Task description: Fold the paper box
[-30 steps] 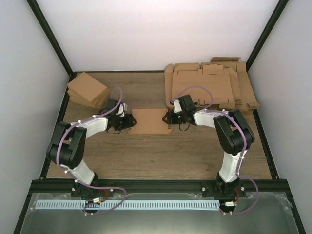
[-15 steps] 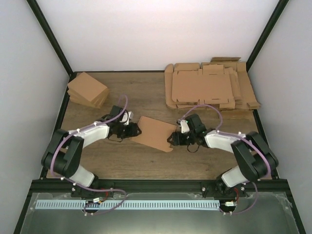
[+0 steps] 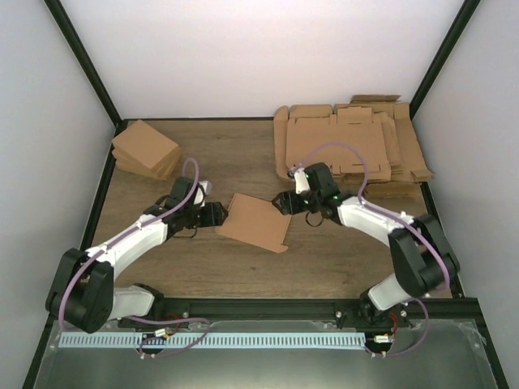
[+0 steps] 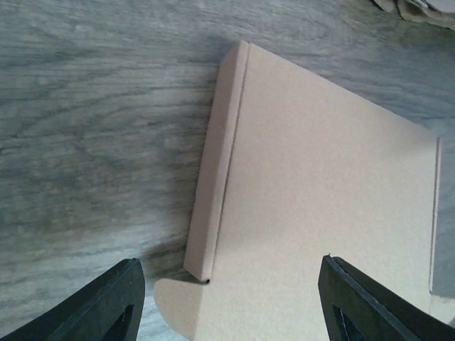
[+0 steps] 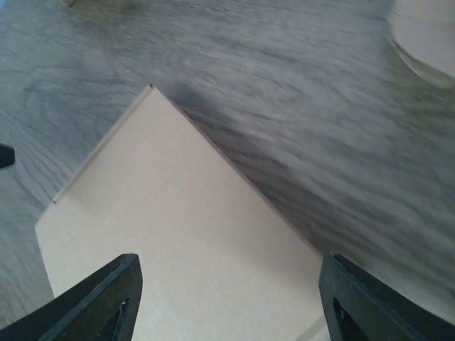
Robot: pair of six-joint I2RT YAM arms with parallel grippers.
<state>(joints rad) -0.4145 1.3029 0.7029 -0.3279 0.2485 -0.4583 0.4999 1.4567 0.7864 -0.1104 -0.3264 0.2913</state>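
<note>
As the table (image 3: 340,251) carried everything, the pile of tabbed sheets (image 3: 345,146) sat well beyond the paper box (image 3: 254,221), which lay flat and skewed. The left tool (image 3: 215,214) stood just beside the box's left edge, the right tool (image 3: 282,201) at its far right corner, both spread wide, gripping nothing.
</note>
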